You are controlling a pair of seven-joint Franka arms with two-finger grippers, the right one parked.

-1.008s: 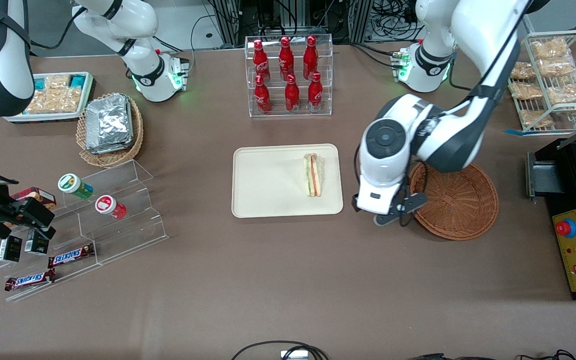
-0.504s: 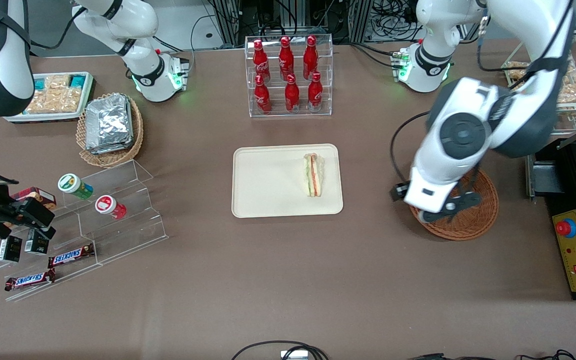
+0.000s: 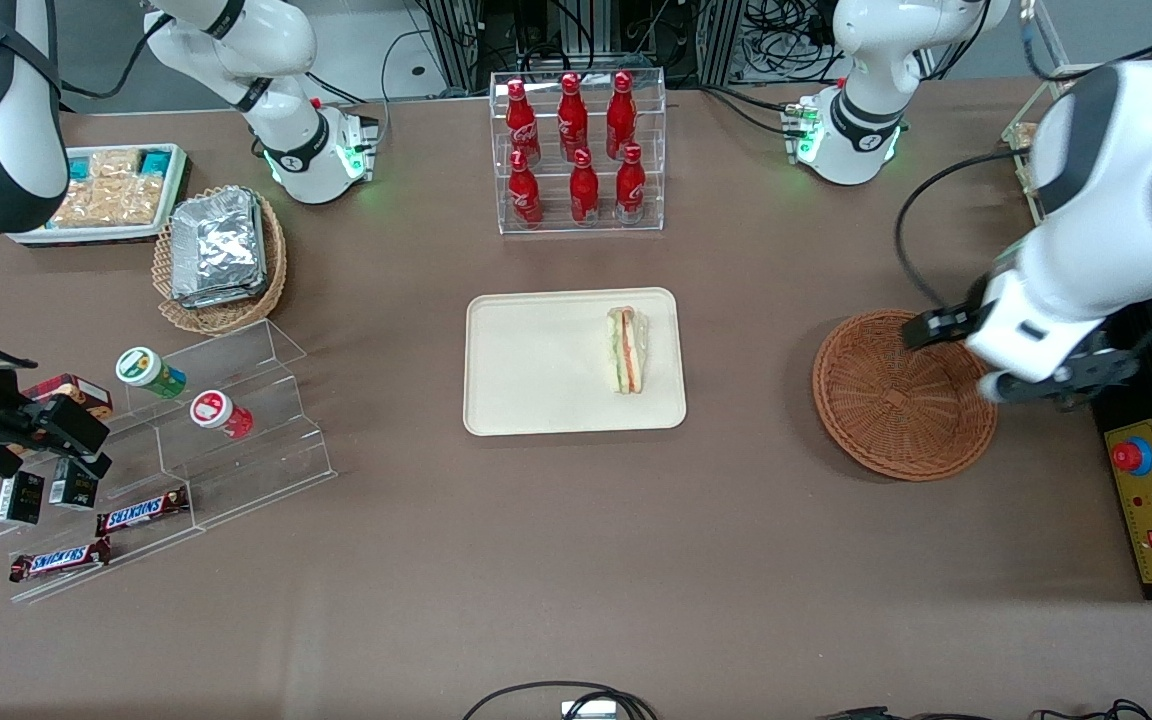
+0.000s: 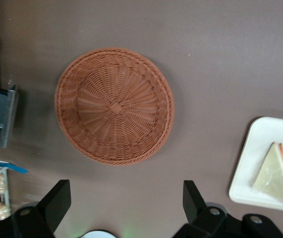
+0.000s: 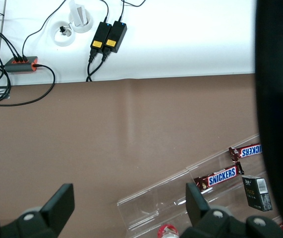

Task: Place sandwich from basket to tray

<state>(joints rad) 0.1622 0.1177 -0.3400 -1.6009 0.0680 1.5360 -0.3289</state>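
The sandwich [image 3: 626, 350], a clear-wrapped wedge with orange-red and green layers, lies on the cream tray [image 3: 536, 370], near the tray's short side that faces the basket. The reddish-brown wicker basket [image 3: 901, 395] has nothing in it. My left gripper [image 3: 1061, 385] hangs high above the basket's rim toward the working arm's end of the table. In the left wrist view the gripper [image 4: 125, 203] is open with only bare table between its fingers. That view also holds the basket [image 4: 114, 106], the sandwich [image 4: 277, 171] and a corner of the tray [image 4: 250, 163].
A clear rack of red bottles [image 3: 576, 150] stands farther from the camera than the tray. A black control box with a red button [image 3: 1151, 500] sits beside the basket. A tan basket of foil packets [image 3: 221, 255] and acrylic steps [image 3: 236, 440] lie toward the parked arm's end.
The left arm has swung from beside the tray, over the basket, toward the working arm's end of the table. The sandwich has stayed put on the tray.
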